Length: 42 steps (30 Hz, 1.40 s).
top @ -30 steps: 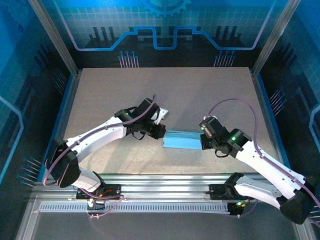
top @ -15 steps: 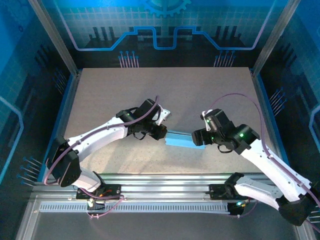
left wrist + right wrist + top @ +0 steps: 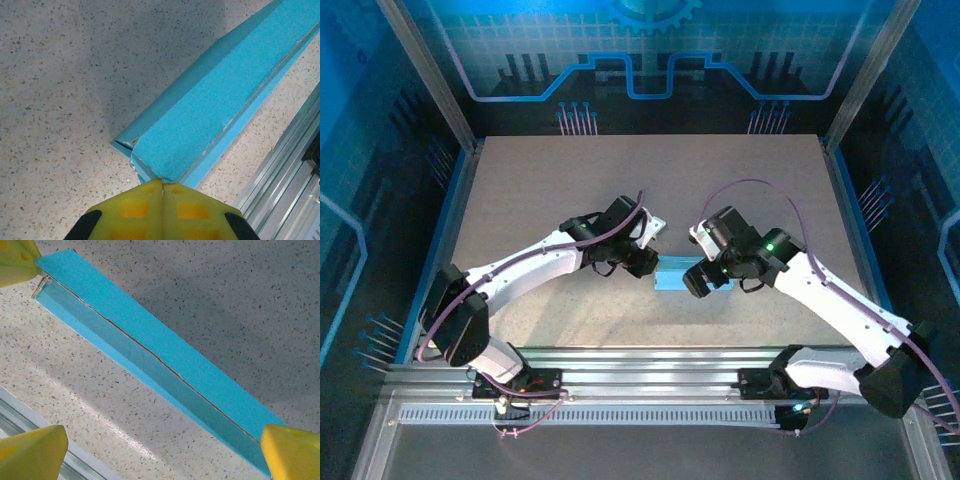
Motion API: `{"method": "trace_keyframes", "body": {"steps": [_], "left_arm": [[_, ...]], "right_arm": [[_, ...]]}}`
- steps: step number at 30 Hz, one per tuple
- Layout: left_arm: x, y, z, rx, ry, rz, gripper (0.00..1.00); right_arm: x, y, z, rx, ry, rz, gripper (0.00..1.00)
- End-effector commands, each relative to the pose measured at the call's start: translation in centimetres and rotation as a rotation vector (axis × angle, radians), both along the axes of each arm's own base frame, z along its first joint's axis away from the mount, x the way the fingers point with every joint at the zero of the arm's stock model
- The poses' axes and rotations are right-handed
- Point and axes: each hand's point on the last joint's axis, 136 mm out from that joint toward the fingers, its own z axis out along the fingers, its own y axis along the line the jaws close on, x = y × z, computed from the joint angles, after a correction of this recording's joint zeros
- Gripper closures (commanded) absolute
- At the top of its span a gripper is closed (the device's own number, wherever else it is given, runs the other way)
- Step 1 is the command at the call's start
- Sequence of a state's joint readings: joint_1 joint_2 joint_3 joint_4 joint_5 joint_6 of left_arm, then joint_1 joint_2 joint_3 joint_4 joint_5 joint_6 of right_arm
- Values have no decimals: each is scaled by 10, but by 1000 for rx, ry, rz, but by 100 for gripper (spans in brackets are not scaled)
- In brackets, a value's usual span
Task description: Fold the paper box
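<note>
The paper box is a long, narrow light blue piece lying on the speckled table between the two arms. My left gripper is at its left end. In the left wrist view the yellow fingertips are pressed together on the near corner of the box. My right gripper hovers over the box's right part, its jaws wide apart. In the right wrist view the box runs diagonally, and its lower right end lies by one finger of the right gripper. The left gripper's fingertip shows at its far end.
A ribbed aluminium rail runs along the table's near edge, close below the box. The bare speckled table stretches away behind the grippers. Metal frame posts and blue panels wall in the sides and back.
My right gripper has opened, let go of the box's right end and moved left over the box. The left gripper stays shut at the left end.
</note>
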<state>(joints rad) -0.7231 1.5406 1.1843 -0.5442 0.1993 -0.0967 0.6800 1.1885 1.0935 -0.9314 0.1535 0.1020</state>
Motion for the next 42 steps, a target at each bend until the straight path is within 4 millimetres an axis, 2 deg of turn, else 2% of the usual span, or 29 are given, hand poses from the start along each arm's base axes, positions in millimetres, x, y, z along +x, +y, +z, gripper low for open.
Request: {"method": "trace_keyframes", "body": {"steps": [1,6,13,23,33,39,42], "left_arm": [[-2,-5,2,-2,2,-40,94],[-1,-5,5,-3,-5,-46,94],[0,-6,6,-3,10,-62,94],[1,-9,17,-48,67,-92,95],[5,-9,16,-72,136,-73,96],[5,-9,13,-74,156,-69,96],[5,-10,15,-81,162,-68,96]], "right_arm": [[13,9,9,-22,-55,65,0],[27,14,3,-61,-67,93,0],[35,24,-21,-84,-18,126,0],[33,30,-39,-75,25,145,6],[28,29,-48,-83,39,118,10],[29,25,-52,-120,32,105,8],[31,25,-53,-129,30,99,11]]}}
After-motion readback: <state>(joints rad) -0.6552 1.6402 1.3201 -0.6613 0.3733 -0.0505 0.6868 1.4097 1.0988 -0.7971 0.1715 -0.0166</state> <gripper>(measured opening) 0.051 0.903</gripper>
